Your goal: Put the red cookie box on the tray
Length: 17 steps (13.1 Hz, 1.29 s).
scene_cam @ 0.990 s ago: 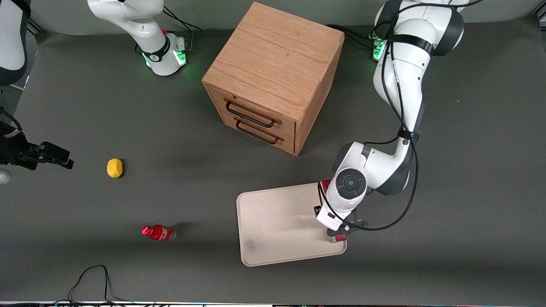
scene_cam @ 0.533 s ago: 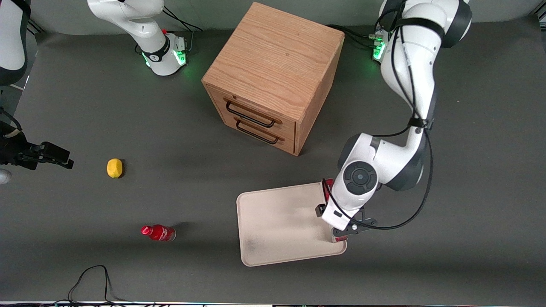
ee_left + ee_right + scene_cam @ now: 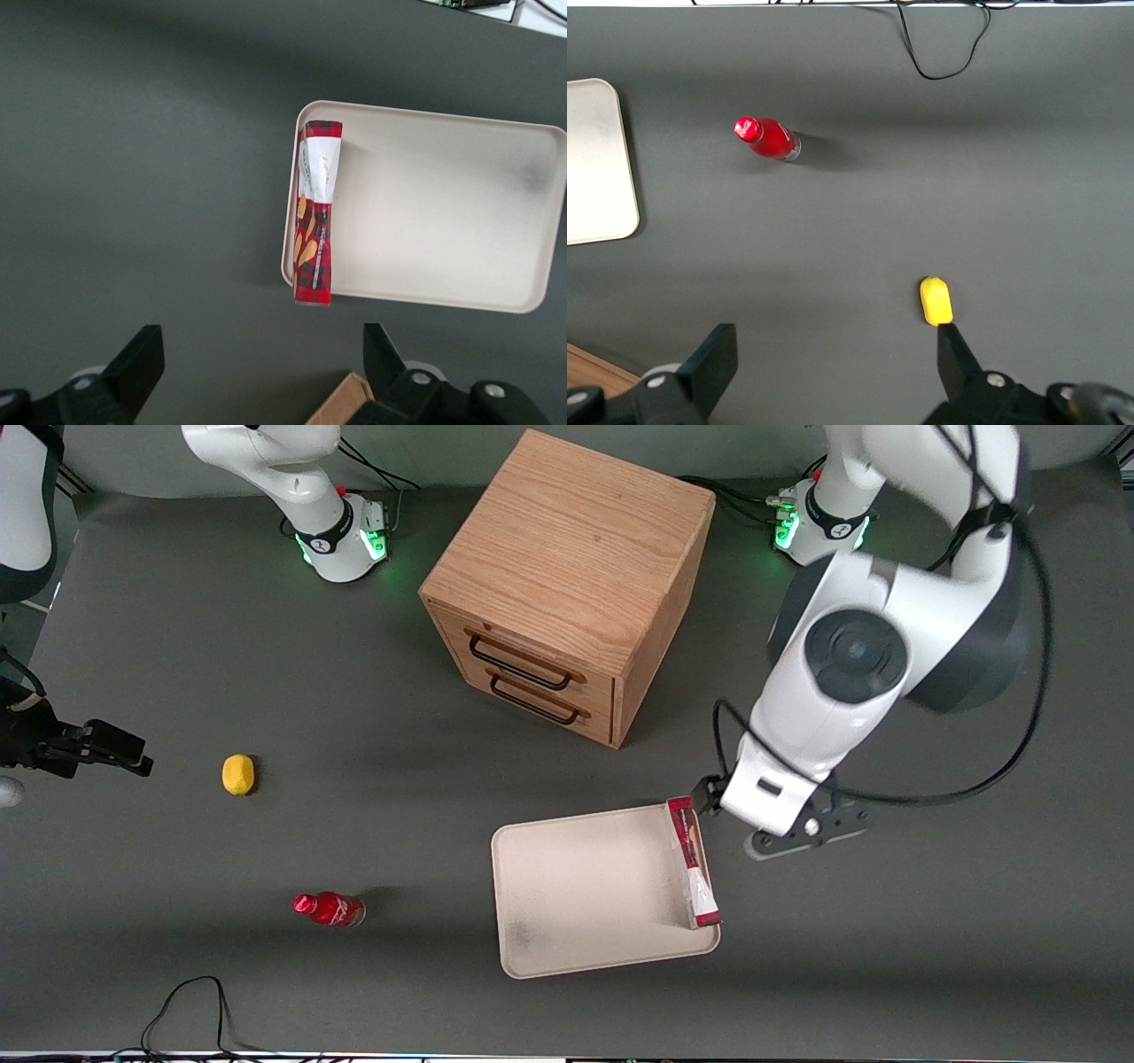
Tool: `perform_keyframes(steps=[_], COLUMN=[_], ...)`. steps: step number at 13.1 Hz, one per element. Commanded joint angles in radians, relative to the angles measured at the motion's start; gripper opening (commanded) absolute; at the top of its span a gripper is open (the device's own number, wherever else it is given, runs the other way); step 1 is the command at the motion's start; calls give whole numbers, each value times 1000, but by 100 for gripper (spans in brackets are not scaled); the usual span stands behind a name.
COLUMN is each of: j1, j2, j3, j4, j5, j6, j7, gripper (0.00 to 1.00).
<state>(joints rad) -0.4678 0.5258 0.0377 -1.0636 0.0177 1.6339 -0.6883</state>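
With its jaws spread wide and nothing between them, my gripper [image 3: 257,376] hangs high over the dark table [image 3: 266,691], clear of the red cookie box [image 3: 692,861]. That box rests along the tray [image 3: 576,886] rim at the working arm's end, one short end poking just past the tray's corner. A wooden drawer cabinet [image 3: 567,584] sits farther from the front camera; a lemon [image 3: 237,774] and a small red bottle [image 3: 329,910] lie toward the parked arm's end.
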Motion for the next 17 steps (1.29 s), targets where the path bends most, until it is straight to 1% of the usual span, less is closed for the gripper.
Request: perform_keyframes(steps=[1, 2, 4, 8, 10, 13, 15, 17], j1=[-5, 0, 53, 211, 303, 406, 417, 417], j2=[-73, -81, -125, -292, -367, -504, -610, -680], j3=[4, 5, 5, 5, 5, 5, 8, 10], j4=[-41, -42, -80, -277, -356, -531, -666, -749], j5=[7, 7, 13, 14, 13, 10, 8, 8], j6=[-29, -35, -45, -28, -22, 62, 127, 150], j7=[-16, -10, 25, 307, 483, 646, 696, 694], gripper=[100, 100, 100, 100, 100, 100, 100, 100])
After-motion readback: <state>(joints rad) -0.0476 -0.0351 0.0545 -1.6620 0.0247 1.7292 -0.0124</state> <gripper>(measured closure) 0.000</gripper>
